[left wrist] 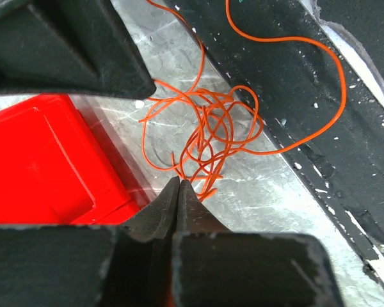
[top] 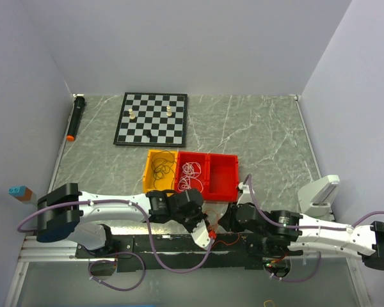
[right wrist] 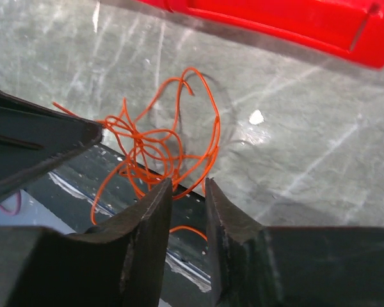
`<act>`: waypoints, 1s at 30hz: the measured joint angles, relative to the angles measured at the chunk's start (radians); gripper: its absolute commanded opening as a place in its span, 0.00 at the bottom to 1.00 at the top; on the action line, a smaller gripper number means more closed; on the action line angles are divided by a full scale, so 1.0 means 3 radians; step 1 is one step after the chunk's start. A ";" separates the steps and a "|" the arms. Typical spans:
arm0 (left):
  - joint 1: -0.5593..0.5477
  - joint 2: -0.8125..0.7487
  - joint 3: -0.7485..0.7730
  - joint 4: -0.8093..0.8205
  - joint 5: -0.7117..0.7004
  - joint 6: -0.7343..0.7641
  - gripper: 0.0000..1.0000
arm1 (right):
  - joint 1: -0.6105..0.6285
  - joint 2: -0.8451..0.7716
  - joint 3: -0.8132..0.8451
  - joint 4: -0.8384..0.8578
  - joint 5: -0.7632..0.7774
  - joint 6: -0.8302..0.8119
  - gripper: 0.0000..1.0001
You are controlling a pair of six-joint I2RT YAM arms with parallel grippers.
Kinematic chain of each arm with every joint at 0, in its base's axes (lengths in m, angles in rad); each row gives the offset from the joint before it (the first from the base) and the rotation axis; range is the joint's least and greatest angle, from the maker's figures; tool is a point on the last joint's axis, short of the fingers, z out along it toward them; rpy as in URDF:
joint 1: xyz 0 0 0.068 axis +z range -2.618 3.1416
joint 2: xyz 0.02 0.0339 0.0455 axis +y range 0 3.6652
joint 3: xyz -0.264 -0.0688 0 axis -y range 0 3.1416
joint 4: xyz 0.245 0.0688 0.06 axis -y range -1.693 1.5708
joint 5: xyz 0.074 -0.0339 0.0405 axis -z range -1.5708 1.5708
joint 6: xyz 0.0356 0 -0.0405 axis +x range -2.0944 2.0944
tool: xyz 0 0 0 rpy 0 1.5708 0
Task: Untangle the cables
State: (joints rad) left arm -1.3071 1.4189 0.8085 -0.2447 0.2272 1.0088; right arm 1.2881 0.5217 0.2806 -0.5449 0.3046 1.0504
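Note:
An orange cable [left wrist: 212,121] lies in a tangled bunch on the table's near edge, with one long loop trailing over the black rail [left wrist: 294,96]. It also shows in the right wrist view [right wrist: 216,128] and, small, in the top view [top: 212,225]. My left gripper [left wrist: 179,181] is shut, its tips just above the near end of the tangle. My right gripper [right wrist: 189,183] is open by a narrow gap, its tips at the tangle's edge with strands just beyond them. Both grippers meet in front of the red bins [top: 208,230].
A yellow bin [top: 147,167] holds black cables, a red bin [top: 182,167] holds white cables, and the second red bin [top: 221,174] beside it shows none. A chessboard [top: 152,119] with three pieces lies at the back. A black torch [top: 75,117] lies at the back left.

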 measured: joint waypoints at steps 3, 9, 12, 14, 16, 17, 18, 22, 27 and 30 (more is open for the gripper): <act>-0.0009 -0.0004 -0.0001 -0.0009 -0.0028 -0.0006 0.01 | -0.0056 0.0079 0.0038 0.0098 -0.0033 -0.0085 0.25; -0.0011 -0.0086 -0.0003 -0.0060 -0.0083 -0.0072 0.01 | -0.0278 0.0373 0.0064 0.0324 -0.0217 -0.0267 0.07; -0.0013 -0.0192 -0.0014 -0.0074 -0.0109 -0.0122 0.01 | -0.0369 0.0506 0.0093 0.0393 -0.0314 -0.0338 0.00; -0.0013 -0.0254 -0.0034 -0.0076 -0.0120 -0.0161 0.01 | -0.0390 0.0562 0.0097 0.0421 -0.0356 -0.0357 0.00; -0.0013 -0.0308 -0.0069 -0.0080 -0.0130 -0.0207 0.01 | -0.0401 0.0561 0.0097 0.0417 -0.0369 -0.0366 0.00; -0.0011 -0.0341 -0.0095 -0.0089 -0.0139 -0.0243 0.09 | -0.0402 0.0551 0.0098 0.0412 -0.0370 -0.0369 0.00; -0.0011 -0.0366 -0.0118 -0.0089 -0.0142 -0.0290 0.25 | -0.0402 0.0533 0.0098 0.0398 -0.0369 -0.0370 0.00; 0.0009 -0.0420 -0.0174 0.0006 -0.0205 -0.0655 0.76 | -0.0402 0.0333 0.0089 0.0369 -0.0408 -0.0436 0.00; 0.0142 -0.0322 -0.0018 0.0245 -0.0252 -0.1270 0.78 | -0.0401 -0.0106 -0.0066 0.0486 -0.0563 -0.0568 0.00; 0.0210 -0.0183 0.0189 0.0306 -0.0248 -0.1527 0.74 | -0.0398 -0.0226 -0.0117 0.0500 -0.0629 -0.0640 0.00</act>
State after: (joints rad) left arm -1.2442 1.3640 0.8654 -0.1528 0.1528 0.5507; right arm 1.1687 0.4538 0.2455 -0.3950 0.1158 0.8585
